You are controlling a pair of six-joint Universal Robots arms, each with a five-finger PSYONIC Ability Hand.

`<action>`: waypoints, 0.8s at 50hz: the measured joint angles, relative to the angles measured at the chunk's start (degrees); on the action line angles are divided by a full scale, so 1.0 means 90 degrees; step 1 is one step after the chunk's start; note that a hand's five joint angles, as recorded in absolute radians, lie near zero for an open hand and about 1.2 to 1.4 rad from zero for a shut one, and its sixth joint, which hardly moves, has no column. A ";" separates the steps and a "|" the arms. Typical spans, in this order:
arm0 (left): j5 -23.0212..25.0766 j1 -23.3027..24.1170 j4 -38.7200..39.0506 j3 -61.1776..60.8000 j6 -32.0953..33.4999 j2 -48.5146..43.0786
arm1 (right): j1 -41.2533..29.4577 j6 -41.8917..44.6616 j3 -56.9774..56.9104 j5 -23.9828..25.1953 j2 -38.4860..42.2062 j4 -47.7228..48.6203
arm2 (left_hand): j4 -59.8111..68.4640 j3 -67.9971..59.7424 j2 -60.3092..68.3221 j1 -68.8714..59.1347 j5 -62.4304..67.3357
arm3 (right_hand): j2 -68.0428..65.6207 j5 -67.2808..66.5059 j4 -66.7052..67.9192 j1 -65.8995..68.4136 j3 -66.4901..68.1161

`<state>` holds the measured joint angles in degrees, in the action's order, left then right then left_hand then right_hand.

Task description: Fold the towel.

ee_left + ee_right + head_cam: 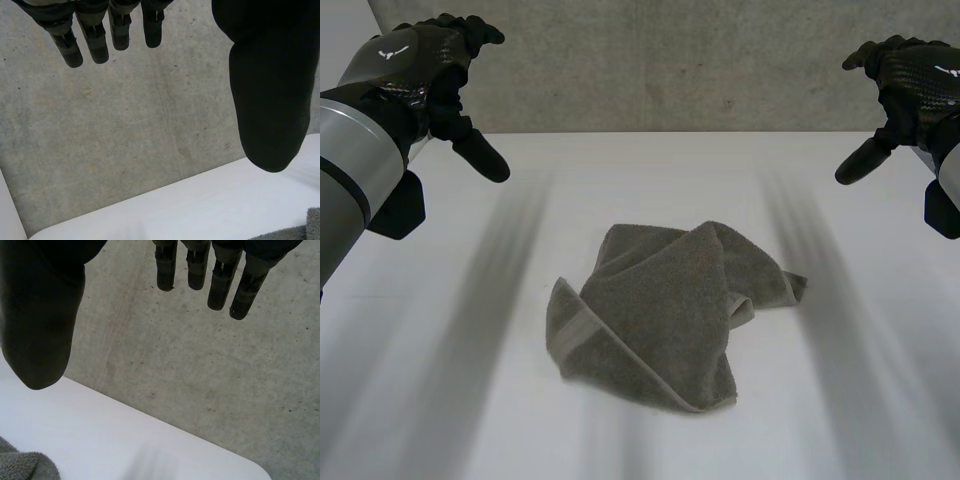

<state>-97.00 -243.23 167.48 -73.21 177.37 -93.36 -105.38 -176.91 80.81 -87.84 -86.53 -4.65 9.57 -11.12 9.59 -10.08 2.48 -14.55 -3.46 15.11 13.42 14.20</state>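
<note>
The towel is found crumpled at the middle of the white surface, with its folds overlapped. The left hand is raised above the far left and the right hand above the far right, both well apart from the towel. On each hand the fingers are extended, the thumb is spread, and nothing is grasped.

Head camera above table, wrist cameras facing wall, table shared

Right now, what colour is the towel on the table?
Grey-brown, plain, with a slightly paler band along one edge. The towel shows best in the head view.
</note>
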 measured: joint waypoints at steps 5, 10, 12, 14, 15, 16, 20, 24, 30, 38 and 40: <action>0.0021 0.0007 0.0010 -0.0015 -0.0007 -0.0025 | -0.0004 0.0086 0.0002 0.0036 0.0018 0.0011 | 0.0000 0.0000 0.0000 0.0000 0.0000 | 0.0000 0.0000 0.0000 0.0000 0.0001; 0.0083 0.0020 0.0045 -0.0101 0.0010 -0.0081 | -0.0022 0.0481 -0.0041 0.0152 0.0161 -0.0031 | 0.0007 0.0000 0.0008 0.0000 0.0000 | 0.0000 0.0000 -0.0001 0.0000 0.0000; 0.0138 0.0035 0.0056 -0.0153 0.0039 -0.0164 | -0.0037 0.0934 -0.0067 0.0228 0.0316 -0.0147 | 0.0016 0.0000 0.0017 0.0000 0.0000 | 0.0000 0.0000 -0.0001 0.0000 0.0000; 0.0212 0.0053 0.0052 -0.0194 0.0111 -0.0281 | -0.0048 0.1354 -0.0083 0.0277 0.0451 -0.0274 | 0.0077 0.0000 0.0077 -0.0026 0.0000 | 0.0000 0.0000 0.0000 0.0000 0.0000; 0.0265 0.0064 0.0051 -0.0215 0.0180 -0.0363 | -0.0058 0.1716 -0.0092 0.0315 0.0573 -0.0397 | 0.0114 0.0000 0.0115 -0.0028 0.0001 | -0.0001 0.0000 0.0001 0.0001 0.0001; 0.0329 0.0079 0.0045 -0.0244 0.0276 -0.0459 | -0.0065 0.2070 -0.0101 0.0344 0.0702 -0.0526 | 0.0186 0.0000 0.0184 -0.0100 0.0000 | -0.0002 -0.0020 0.0001 0.0042 0.0012; 0.0544 0.0156 0.0036 -0.0396 0.0790 -0.0789 | -0.0084 0.2998 -0.0123 0.0408 0.1124 -0.0910 | 0.1250 -0.1080 0.1254 -0.1197 0.0956 | -0.0371 -0.0558 0.0339 0.0512 0.0411; 0.0703 0.0275 0.0064 -0.0649 0.1468 -0.1165 | -0.0086 0.3388 -0.0108 0.0466 0.1538 -0.1138 | 0.2265 -0.2094 0.2267 -0.2218 0.1949 | -0.0711 -0.1058 0.0746 0.0940 0.0821; 0.0760 0.0380 0.0306 -0.1064 0.1979 -0.1696 | -0.0061 0.2973 0.0077 0.0732 0.2061 -0.1115 | 0.2546 -0.2375 0.2550 -0.2492 0.2218 | -0.0712 -0.1113 0.0821 0.0970 0.0855; 0.0765 0.0401 0.1272 -0.1644 0.2083 -0.2299 | -0.0045 0.1659 0.0559 0.1118 0.2551 -0.0236 | 0.2579 -0.2400 0.2579 -0.2514 0.2243 | -0.0704 -0.0989 0.0802 0.0949 0.0841; 0.0765 0.0398 0.1618 -0.1799 0.2082 -0.2412 | -0.0050 0.1344 0.0684 0.1152 0.2689 0.0101 | 0.2580 -0.2401 0.2580 -0.2514 0.2244 | -0.0703 -0.0924 0.0803 0.0941 0.0841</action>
<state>-90.12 -239.65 182.05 -89.40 196.11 -115.07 -105.84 -164.82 86.97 -77.48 -62.32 -3.74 32.79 -32.73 32.81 -32.70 22.67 -20.88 -11.77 22.33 21.89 21.77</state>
